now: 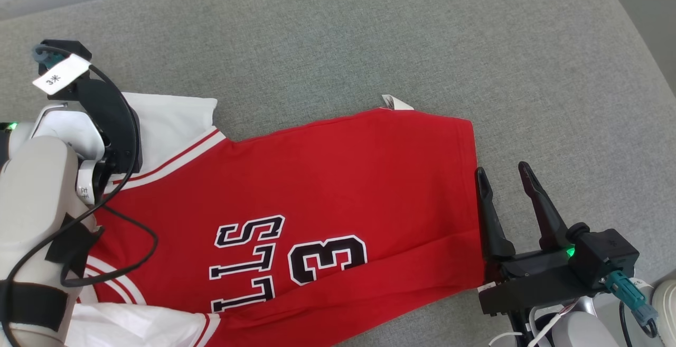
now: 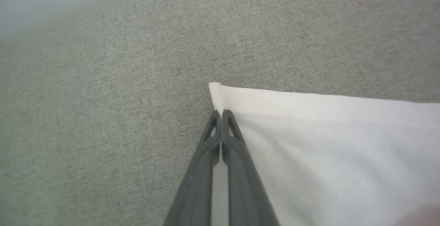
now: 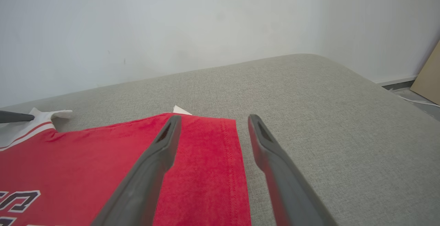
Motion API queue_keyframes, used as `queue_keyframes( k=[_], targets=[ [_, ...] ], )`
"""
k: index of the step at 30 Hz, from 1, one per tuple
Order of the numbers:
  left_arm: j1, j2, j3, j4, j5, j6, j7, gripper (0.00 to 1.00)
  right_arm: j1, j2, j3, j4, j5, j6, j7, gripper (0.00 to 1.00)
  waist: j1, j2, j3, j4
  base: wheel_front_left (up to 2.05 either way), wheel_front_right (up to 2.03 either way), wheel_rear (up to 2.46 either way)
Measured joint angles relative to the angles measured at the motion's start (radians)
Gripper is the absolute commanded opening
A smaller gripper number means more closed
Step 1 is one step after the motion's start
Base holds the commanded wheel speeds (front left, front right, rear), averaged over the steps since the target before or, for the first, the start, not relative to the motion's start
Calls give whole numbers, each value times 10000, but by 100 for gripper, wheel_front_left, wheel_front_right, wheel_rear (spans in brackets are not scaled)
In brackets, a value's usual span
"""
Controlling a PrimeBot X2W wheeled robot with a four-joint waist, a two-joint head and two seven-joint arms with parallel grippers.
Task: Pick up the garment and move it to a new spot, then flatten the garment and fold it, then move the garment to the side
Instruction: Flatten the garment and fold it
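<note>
Left forearm (image 1: 37,194): pale and closest to my head camera, low on my left, over the neck end of the garment (image 1: 327,178).
Garment, head view: a red jersey with white sleeves, lying on the grey cushion (image 1: 369,35) with its near side folded over.
Long axis: it runs across the view, with sleeves and neck toward my left and the hem (image 1: 471,188) toward my right, so the lettering and the 3 read sideways.
Tag (image 1: 396,103): small and white, poking out at the far hem corner.
Right gripper (image 1: 501,170): my fingers stand apart and hold nothing, one tip at the hem edge and the other over bare cushion.
Left gripper (image 2: 220,114), left wrist view: my fingers are pressed together, pinching the corner of the white sleeve (image 2: 326,143), and the cloth fans out to the right over the cushion.
Right wrist view: my spread fingers straddle the hem line, one over red cloth and one over cushion. Neither touches.
Far left there: a dark finger (image 3: 13,116) of my left gripper meets the raised sleeve tip.
Wall (image 3: 172,30): pale, behind the cushion.
</note>
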Motion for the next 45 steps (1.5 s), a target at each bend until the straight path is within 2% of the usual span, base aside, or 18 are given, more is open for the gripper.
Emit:
queue_keyframes(
  k=[6, 10, 18, 22, 31, 45],
  targets=[
    [-46, -136, 42, 15, -36, 31, -163, 0, -4, -196, -40, -44, -27, 35, 15, 100, 0, 0, 123, -58, 0, 0, 0],
    [-403, -617, -38, 163, -25, 111, -253, 0, -458, -545, -2, 56, -397, 77, 284, 100, 1, 1, 220, 41, 0, 0, 0],
    [-438, -980, -113, 627, -25, 113, -612, 0, -2485, -1189, 75, 1396, -305, 763, 1616, 100, 0, -2, 130, 301, 0, 0, 0],
    [-438, -1068, -171, 731, -25, 109, -692, 0, -2666, -1181, 196, 2301, 109, 1022, 2466, 100, 1, -1, 75, 443, 0, 0, 0],
    [-604, -1187, -261, 872, -25, 90, -943, 0, -3328, -796, -125, 3743, 1114, 1099, 3455, 100, 1, -1, 225, 616, 0, 0, 0],
    [-927, -1273, -278, 1243, -27, -6, -1189, 0, -4335, -481, -167, 4614, 1944, 1290, 3754, 100, 1, -1, 351, 710, 0, 0, 0]
  ],
)
